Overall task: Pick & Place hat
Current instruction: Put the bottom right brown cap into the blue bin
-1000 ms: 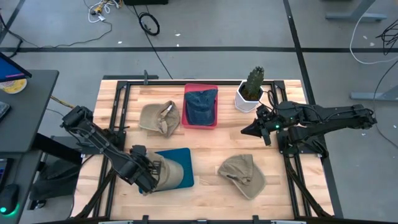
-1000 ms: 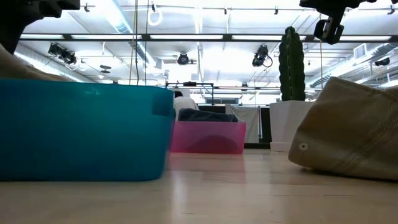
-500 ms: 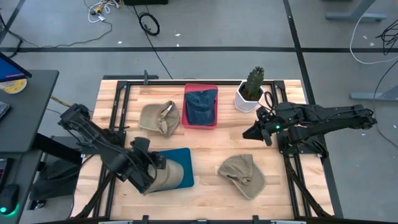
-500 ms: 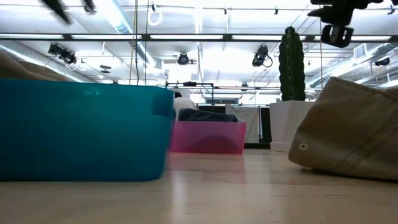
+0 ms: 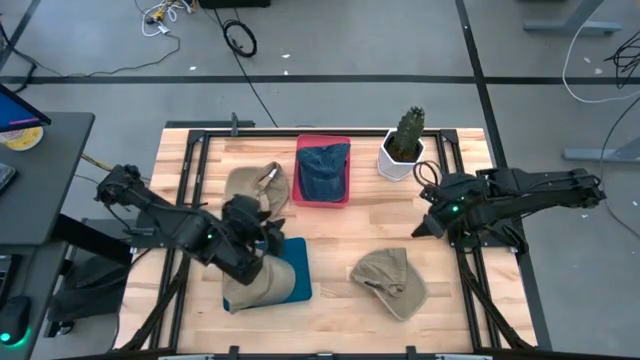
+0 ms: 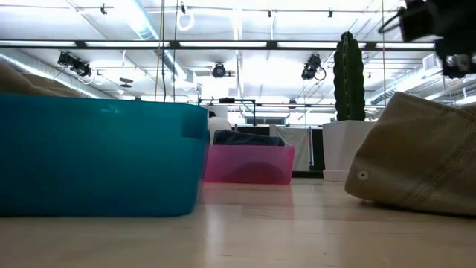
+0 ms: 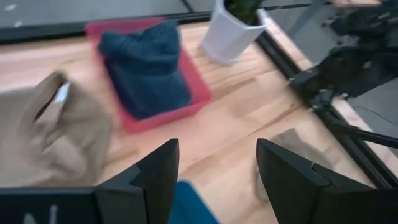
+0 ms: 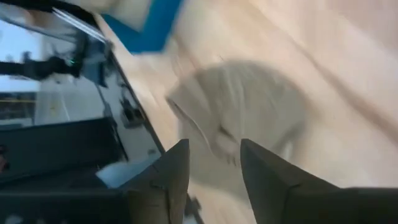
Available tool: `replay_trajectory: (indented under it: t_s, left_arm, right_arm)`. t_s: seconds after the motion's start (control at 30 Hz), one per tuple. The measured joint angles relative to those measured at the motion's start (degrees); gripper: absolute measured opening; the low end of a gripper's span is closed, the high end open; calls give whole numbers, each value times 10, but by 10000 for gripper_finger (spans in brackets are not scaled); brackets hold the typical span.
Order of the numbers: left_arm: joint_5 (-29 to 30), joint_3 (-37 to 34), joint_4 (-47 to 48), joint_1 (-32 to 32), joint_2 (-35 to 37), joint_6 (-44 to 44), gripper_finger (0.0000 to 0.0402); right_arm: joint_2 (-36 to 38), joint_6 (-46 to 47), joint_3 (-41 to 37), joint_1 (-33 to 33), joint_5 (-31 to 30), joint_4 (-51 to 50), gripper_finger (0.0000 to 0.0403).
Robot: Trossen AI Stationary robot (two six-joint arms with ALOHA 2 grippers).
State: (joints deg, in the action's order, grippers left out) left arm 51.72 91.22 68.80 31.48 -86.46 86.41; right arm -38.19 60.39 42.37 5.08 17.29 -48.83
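So the left gripper (image 5: 268, 232) sits over the middle of the table, just past the teal bin (image 5: 296, 262), fingers apart and holding nothing. The right gripper (image 5: 428, 225) hangs at the table's right edge, angled toward the loose tan hat (image 5: 390, 281), jaws parted, empty too. One floppy tan hat (image 5: 256, 287) lies in the teal bin, draped over its edge. Another tan hat (image 5: 256, 190) lies beside the red bin (image 5: 322, 199), which holds a dark blue hat (image 5: 322, 168). A potted cactus (image 5: 403, 146) stands between the red bin and the right arm.
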Motion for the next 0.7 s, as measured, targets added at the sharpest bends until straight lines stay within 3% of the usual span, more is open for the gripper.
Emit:
replay_trajectory:
  t_s: [0.2,0.37,0.53,0.7]
  left_arm:
    - [-3,0,-143,-44,-2,-198,216]
    - [-3,0,-162,-91,-2,-261,216]
    - [-36,0,-163,-128,-2,-371,216]
    - [-111,0,-170,-148,-2,-521,216]
  right_arm:
    - [-1,71,0,65,19,-65,146]
    - [-4,135,0,126,20,-67,154]
    - [-22,197,0,176,-24,-66,198]
    - [-50,240,0,221,-85,-66,254]
